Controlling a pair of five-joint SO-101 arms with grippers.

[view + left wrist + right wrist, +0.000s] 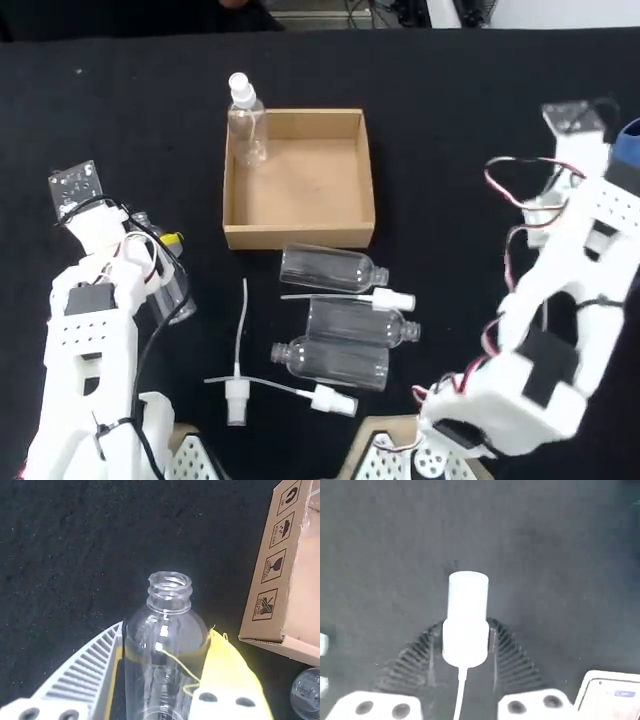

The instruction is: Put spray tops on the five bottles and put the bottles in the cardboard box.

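My left gripper (pixel 166 631) is shut on a clear bottle (pixel 167 645) with an open, capless neck; in the high view it holds the bottle (pixel 168 288) at the left of the table, left of the cardboard box (pixel 300 236). My right gripper (pixel 465 639) is shut on a white spray top (pixel 466 622) whose thin tube runs back between the fingers; that arm (pixel 560 300) stands at the right. One capped bottle (pixel 245 122) stands upright in the box's far left corner. Three capless bottles (pixel 333 268) (pixel 360 322) (pixel 330 362) lie in front of the box.
Three loose spray tops lie on the black cloth: one (pixel 392 298) between the lying bottles, one (pixel 237 392) with its tube pointing toward the box, and one (pixel 333 402) at the front. The box wall (pixel 272 575) is close beside the left gripper.
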